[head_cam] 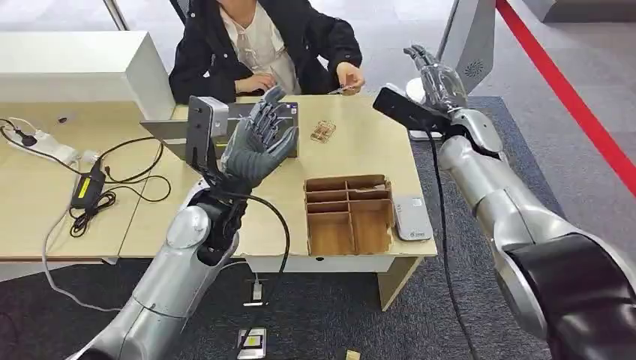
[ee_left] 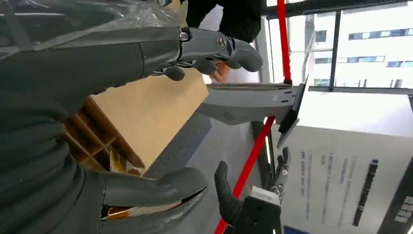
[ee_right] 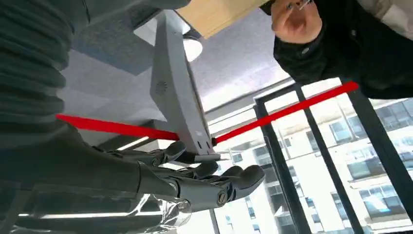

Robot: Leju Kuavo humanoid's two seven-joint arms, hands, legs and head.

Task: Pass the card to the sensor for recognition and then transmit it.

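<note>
Left hand (head_cam: 259,142) spread, holding nothing.

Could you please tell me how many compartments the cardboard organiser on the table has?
7 visible in the cardboard organiser: two shallow ones side by side at the far end, three narrow strips below them, and two larger ones nearest the robot. None look hidden.

Light wooden table (head_cam: 352,142): a divided cardboard tray (head_cam: 349,215) at its near edge, a white card reader (head_cam: 412,218) just beside the tray.
</note>
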